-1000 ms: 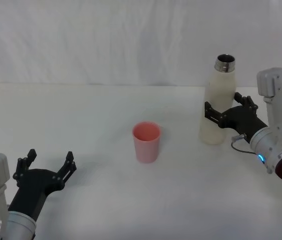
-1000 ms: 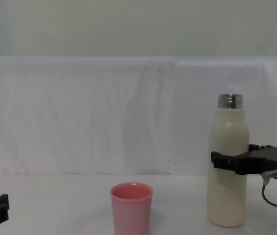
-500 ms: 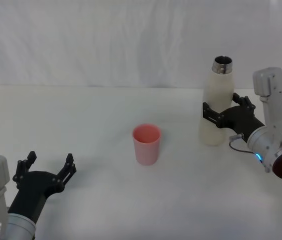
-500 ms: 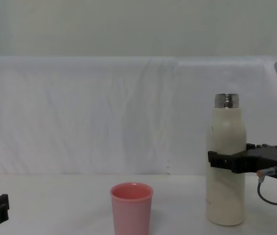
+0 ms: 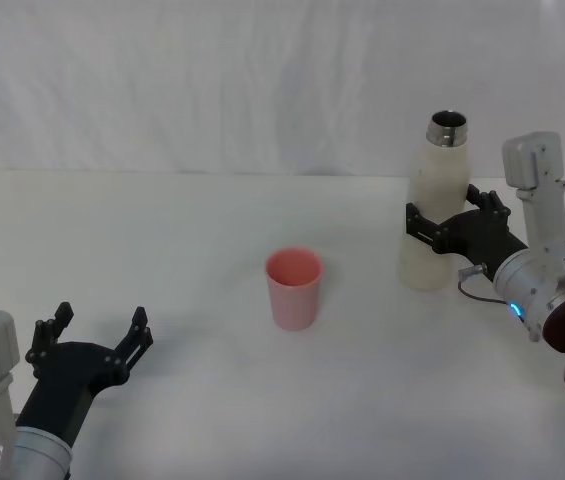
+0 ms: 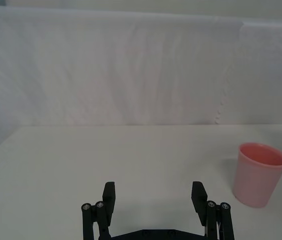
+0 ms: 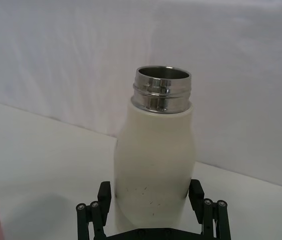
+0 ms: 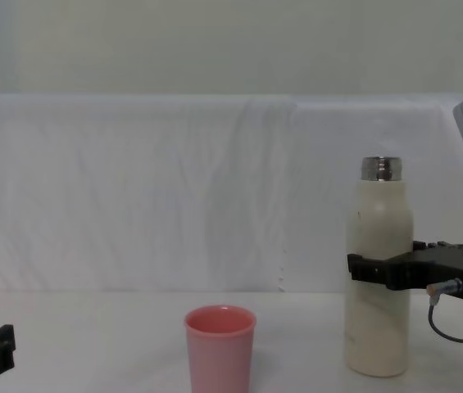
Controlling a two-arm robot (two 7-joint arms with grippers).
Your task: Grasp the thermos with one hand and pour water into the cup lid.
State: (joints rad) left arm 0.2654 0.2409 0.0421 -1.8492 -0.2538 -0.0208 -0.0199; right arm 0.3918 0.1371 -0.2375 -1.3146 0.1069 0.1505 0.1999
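thermos (image 5: pixel 434 208) upright, uncapped, toward the tabletop's (image 5: pixel 192 230) far right edge | right gripper (image 5: pixel 449 223) open around its mid-body | cup lid (image 5: pixel 293 286) upright, mid-table, well apart to the thermos's left | left gripper (image 5: pixel 97 335) fingers spread, holding nothing, near front left corner

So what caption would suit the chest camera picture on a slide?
Right gripper sits open around the upright cream thermos on the table, pink cup lid standing apart to its left.

Matt cream thermos (image 7: pixel 154 165), shiny steel neck (image 7: pixel 161 89).
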